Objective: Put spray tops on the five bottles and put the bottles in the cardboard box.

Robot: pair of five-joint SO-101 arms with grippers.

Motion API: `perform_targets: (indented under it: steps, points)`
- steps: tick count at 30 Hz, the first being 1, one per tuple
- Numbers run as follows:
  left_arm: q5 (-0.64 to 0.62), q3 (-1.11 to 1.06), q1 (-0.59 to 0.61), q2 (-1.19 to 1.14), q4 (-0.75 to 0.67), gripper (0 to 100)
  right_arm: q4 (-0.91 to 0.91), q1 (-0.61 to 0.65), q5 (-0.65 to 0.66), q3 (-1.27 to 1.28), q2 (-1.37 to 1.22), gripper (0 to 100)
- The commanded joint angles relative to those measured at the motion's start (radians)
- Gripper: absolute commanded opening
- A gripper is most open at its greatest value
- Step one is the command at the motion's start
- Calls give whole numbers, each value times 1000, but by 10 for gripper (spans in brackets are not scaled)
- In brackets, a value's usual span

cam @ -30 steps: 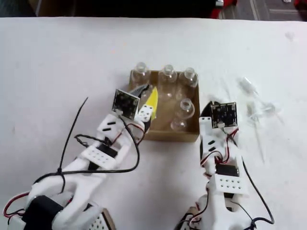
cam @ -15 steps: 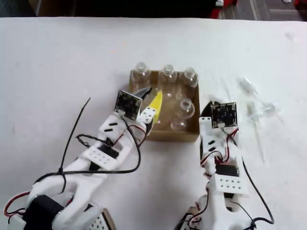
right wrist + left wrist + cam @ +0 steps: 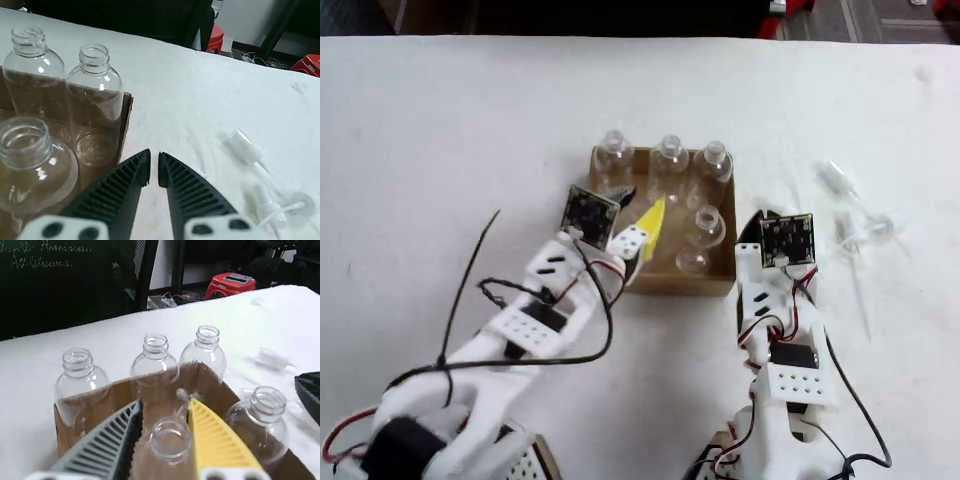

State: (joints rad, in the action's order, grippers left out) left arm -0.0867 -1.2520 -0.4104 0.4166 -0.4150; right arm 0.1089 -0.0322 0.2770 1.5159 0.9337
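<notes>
My left gripper — fingers parted around a bottle neck in the cardboard box; right gripper fingers nearly closed.

White table under and all round the left gripper and the right gripper, its cover faintly wrinkled. Small grey mark on the cover, well ahead of the right gripper and off to its right. Red crate beyond the table's far edge, ahead of the left gripper and somewhat to its right. Loose cables just beside the crate, closer to straight ahead of that gripper. Black chair with a mesh back, ahead of the left gripper, behind the far edge. Dark board with faint pale writing, ahead and to the left. Strip of grey floor far ahead of the right gripper.
</notes>
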Motion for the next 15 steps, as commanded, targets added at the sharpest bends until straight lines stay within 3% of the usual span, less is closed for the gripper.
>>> perform_targets:
  steps: [1, 10, 15]
  points:
    - [-57, 55, 5, 185, 152, 147, 22, 2, 12, -8, -4, 21]
    - [-69, 204, 12, 535, 575, 147, 22, 1, 12, -8, -4, 21]
    - [-71, 315, 119, 677, 775, 143, 22, 1, 12, -8, -4, 21]
